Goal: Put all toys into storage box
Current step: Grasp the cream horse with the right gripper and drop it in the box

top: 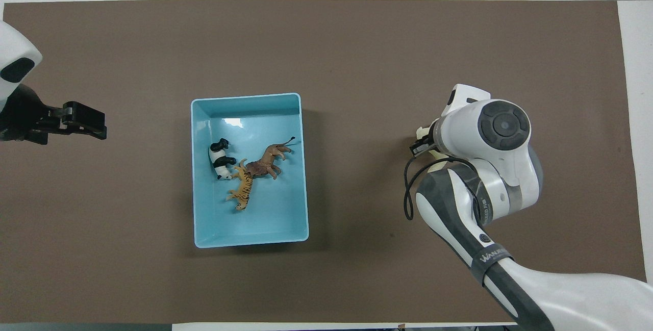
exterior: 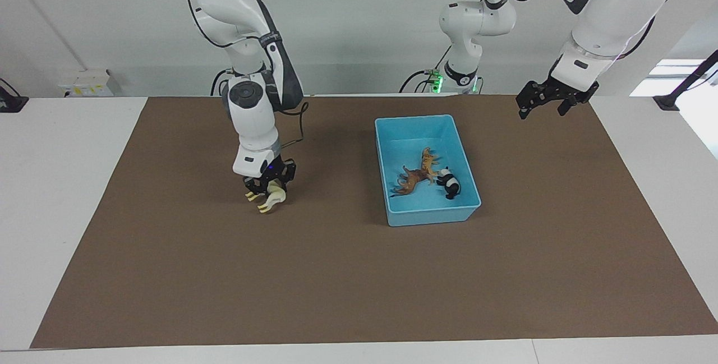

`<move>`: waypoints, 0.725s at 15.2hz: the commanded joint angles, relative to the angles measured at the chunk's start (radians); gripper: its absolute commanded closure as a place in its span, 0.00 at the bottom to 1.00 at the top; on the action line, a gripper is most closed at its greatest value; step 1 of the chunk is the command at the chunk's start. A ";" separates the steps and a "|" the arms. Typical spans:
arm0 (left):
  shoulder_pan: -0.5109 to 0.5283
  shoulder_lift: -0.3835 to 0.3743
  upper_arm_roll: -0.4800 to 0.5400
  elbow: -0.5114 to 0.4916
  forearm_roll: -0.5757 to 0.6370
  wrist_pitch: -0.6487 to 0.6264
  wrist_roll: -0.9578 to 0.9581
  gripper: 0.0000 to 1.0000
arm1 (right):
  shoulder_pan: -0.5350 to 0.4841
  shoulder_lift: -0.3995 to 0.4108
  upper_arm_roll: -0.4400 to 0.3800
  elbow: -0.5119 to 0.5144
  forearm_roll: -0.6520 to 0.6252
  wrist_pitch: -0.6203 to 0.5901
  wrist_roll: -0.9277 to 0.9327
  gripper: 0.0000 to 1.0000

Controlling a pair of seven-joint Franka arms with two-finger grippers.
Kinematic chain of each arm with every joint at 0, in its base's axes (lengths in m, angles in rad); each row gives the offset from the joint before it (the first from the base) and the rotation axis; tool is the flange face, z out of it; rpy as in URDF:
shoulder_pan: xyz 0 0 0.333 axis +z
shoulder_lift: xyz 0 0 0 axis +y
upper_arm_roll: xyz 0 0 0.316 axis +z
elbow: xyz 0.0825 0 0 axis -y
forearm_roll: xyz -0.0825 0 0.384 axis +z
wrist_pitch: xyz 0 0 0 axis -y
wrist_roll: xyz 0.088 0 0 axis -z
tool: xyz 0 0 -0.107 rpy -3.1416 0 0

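Observation:
The light blue storage box (exterior: pixel 415 119) stands on the brown mat near the middle; it also shows in the overhead view (top: pixel 245 97). In it lie the black-and-white panda (exterior: pixel 450 183) (top: pixel 219 160), the brown figurine (exterior: pixel 412 180) (top: pixel 268 160) and the orange-tan tiger (exterior: pixel 429 161) (top: pixel 244 188). My right gripper (exterior: pixel 269 187) is shut on the cream camel-like figurine (exterior: pixel 273 198), low over the mat, apart from the box toward the right arm's end. In the overhead view the wrist hides most of the figurine (top: pixel 422 130). My left gripper (exterior: pixel 543 107) (top: pixel 99 124) is open and empty, raised over the mat.
The brown mat (exterior: pixel 359 285) covers most of the white table. A black cable (top: pixel 408 193) loops off the right arm's wrist. A small white box (exterior: pixel 84 83) sits at the table's edge by the wall.

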 commanded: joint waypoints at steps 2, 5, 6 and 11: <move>0.009 0.063 0.005 0.083 -0.029 -0.080 0.026 0.00 | 0.162 0.149 0.007 0.477 0.034 -0.338 0.301 1.00; 0.012 0.024 0.005 0.057 -0.029 -0.125 0.027 0.00 | 0.285 0.274 0.002 0.743 0.058 -0.470 0.464 1.00; 0.012 0.026 0.008 0.055 -0.029 -0.120 0.038 0.00 | 0.334 0.321 -0.001 0.788 0.051 -0.468 0.515 1.00; 0.012 0.020 0.005 0.052 -0.029 -0.129 0.066 0.00 | 0.464 0.437 0.001 0.797 0.023 -0.307 0.691 1.00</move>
